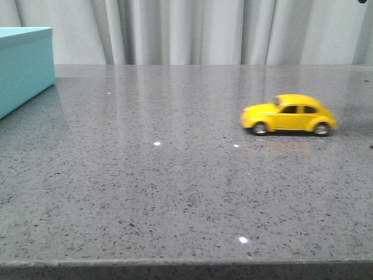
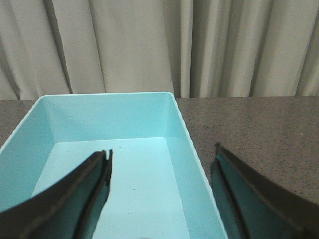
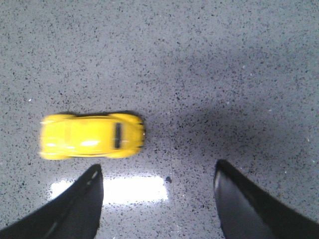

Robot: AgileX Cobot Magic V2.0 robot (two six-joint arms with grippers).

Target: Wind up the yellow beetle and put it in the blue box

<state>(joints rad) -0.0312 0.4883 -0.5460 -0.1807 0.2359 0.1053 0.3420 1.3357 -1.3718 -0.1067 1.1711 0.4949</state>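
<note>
- The right gripper (image 3: 158,196) has its two dark fingers (image 3: 79,206) spread wide with nothing between them; it hangs above the speckled grey table (image 3: 239,74), looking down at a slant.
- The yellow beetle (image 3: 92,136) sits on the table just beyond the tip of one of those fingers, off to the side of the gap and not touching either finger. It is seen from above here, roof up, its dark rear window showing.
- A bright strip of reflected light (image 3: 112,189) lies on the table beside the car.
- The left gripper (image 2: 162,196) is also spread apart and holds nothing; it hovers over the blue box (image 2: 107,112), which is open at the top with its pale floor bare.
- In the front view, neither gripper shows. The yellow beetle (image 1: 289,115) stands on its four wheels at the table's right side, side-on to the camera.
- The blue box (image 1: 23,70) stands at the far left edge of the table (image 1: 175,192), well apart from the car.
- A pale pleated curtain (image 1: 204,29) hangs behind the table.
</note>
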